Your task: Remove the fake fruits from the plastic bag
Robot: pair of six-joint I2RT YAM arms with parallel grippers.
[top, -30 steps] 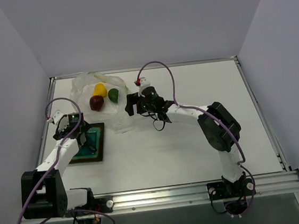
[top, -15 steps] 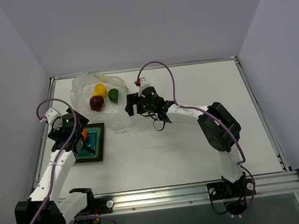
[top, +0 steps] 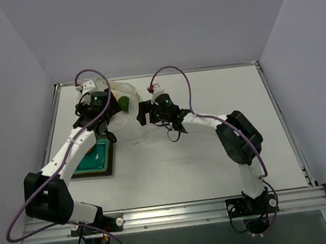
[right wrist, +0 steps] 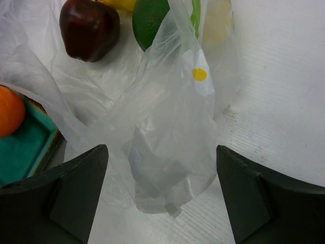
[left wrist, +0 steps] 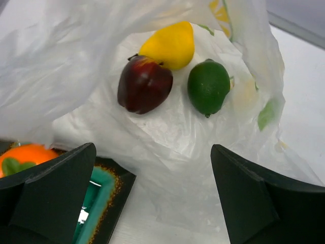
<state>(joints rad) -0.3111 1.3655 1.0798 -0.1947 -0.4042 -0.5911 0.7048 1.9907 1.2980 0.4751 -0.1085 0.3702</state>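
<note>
Orange (left wrist: 20, 156) partly behind left pincer (left wrist: 152, 152)

Pear (left wrist: 170, 44), apple (left wrist: 144, 84), lime (left wrist: 208, 86) inside bag (left wrist: 167, 147); fourth fruit (left wrist: 25, 156) on tray (left wrist: 118, 184) beside bag

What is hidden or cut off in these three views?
Top view: the left gripper and its arm cover the yellow pear, the dark red apple and the orange fruit.
Left wrist view: a black finger hides part of the orange fruit and the green tray.
Right wrist view: the top edge cuts off the yellow pear; the plastic bag partly veils the green fruit; the left edge cuts the orange fruit.
</note>
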